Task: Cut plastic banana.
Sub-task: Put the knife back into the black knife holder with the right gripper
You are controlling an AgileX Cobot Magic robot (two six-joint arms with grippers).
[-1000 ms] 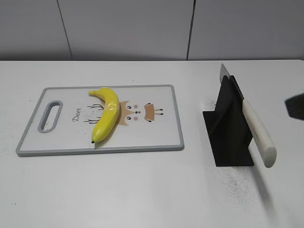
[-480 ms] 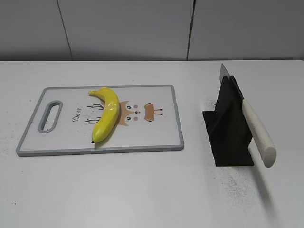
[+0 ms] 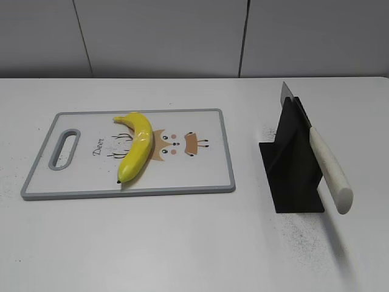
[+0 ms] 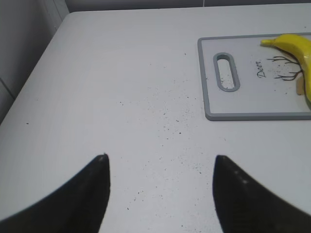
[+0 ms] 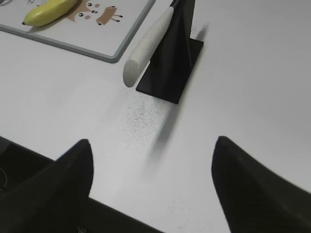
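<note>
Nearest, left gripper (image 4: pixel 160 194) spread wide over bare white table (image 3: pixel 182 243), holding nothing; right gripper (image 5: pixel 150 184) likewise wide, empty. Farther off, white-handled knife (image 3: pixel 331 170) propped in black stand (image 3: pixel 292 164). Beyond, plastic banana (image 3: pixel 137 146) lying on cutting board (image 3: pixel 200 176).

I am working in what is looking like a robot test lab, not a real kitchen. A plain white bench (image 3: pixel 182 243) is carrying only staged props: a cartoon-printed cutting board (image 3: pixel 200 176) with a glossy toy banana (image 3: pixel 137 146), and a knife (image 3: pixel 328 167) sitting in a black angled stand (image 3: pixel 292 176). Bare grey wall panels (image 3: pixel 158 36) are running behind, and dark specks are dotting the bench.
</note>
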